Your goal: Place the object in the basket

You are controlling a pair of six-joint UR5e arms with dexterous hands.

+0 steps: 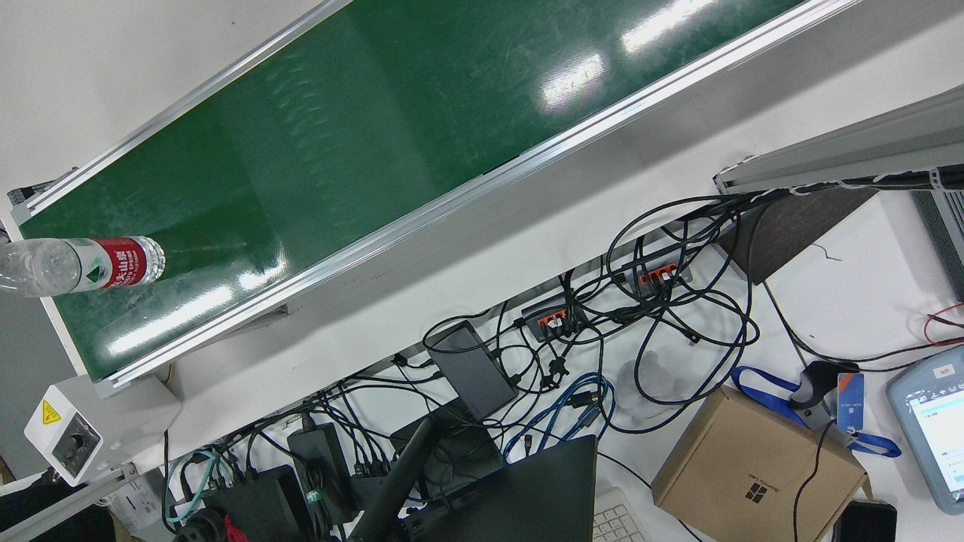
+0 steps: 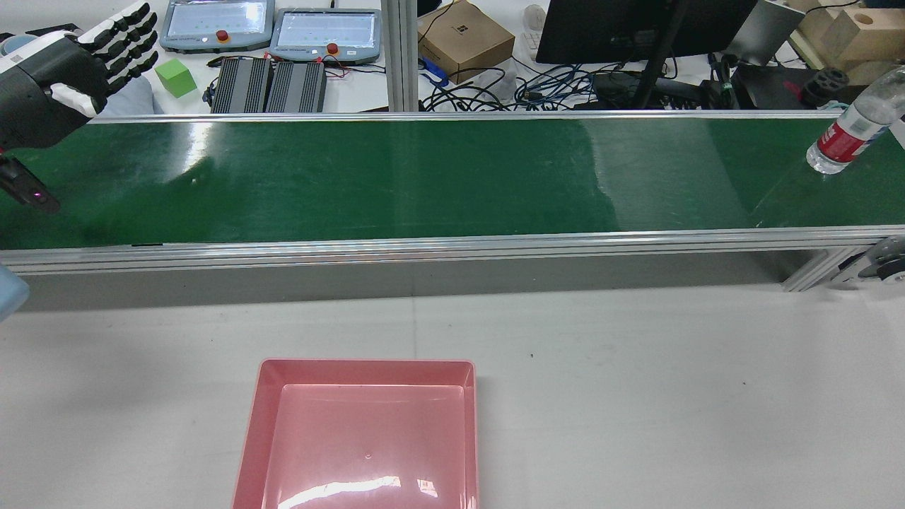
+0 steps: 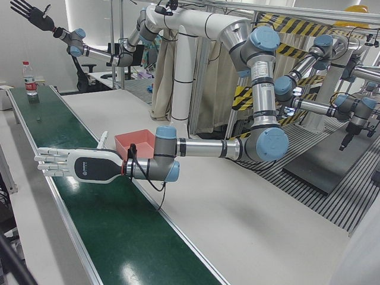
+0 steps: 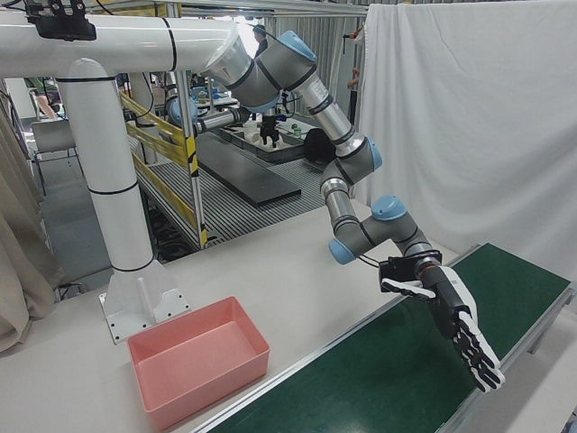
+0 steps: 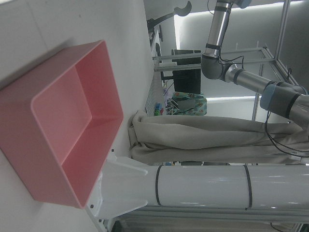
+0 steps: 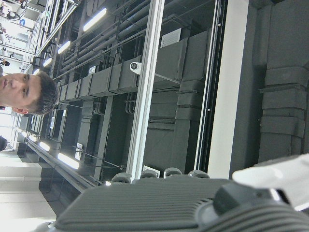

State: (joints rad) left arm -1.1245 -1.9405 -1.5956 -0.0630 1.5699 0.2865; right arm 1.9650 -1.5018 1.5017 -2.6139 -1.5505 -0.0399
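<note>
A clear water bottle (image 2: 852, 131) with a red label stands upright at the right end of the green conveyor belt (image 2: 424, 177); it also shows in the front view (image 1: 75, 265) and far off in the left-front view (image 3: 27, 77). The empty pink basket (image 2: 368, 364) sits on the white table in front of the belt, left of centre, and shows in the right-front view (image 4: 207, 388) and the left hand view (image 5: 96, 111). My left hand (image 2: 71, 63) hovers flat over the belt's left end, open and empty, far from the bottle (image 3: 77, 166) (image 4: 455, 325). My right hand (image 3: 28, 12) is raised high with its fingers spread.
A white table (image 2: 636, 367) lies in front of the belt. Behind the belt are a green cube (image 2: 175, 76), two teach pendants (image 2: 215, 21), a cardboard box (image 2: 463, 39) and tangled cables (image 1: 648, 316). The right hand view shows ceiling ducts and a person's face (image 6: 24, 92).
</note>
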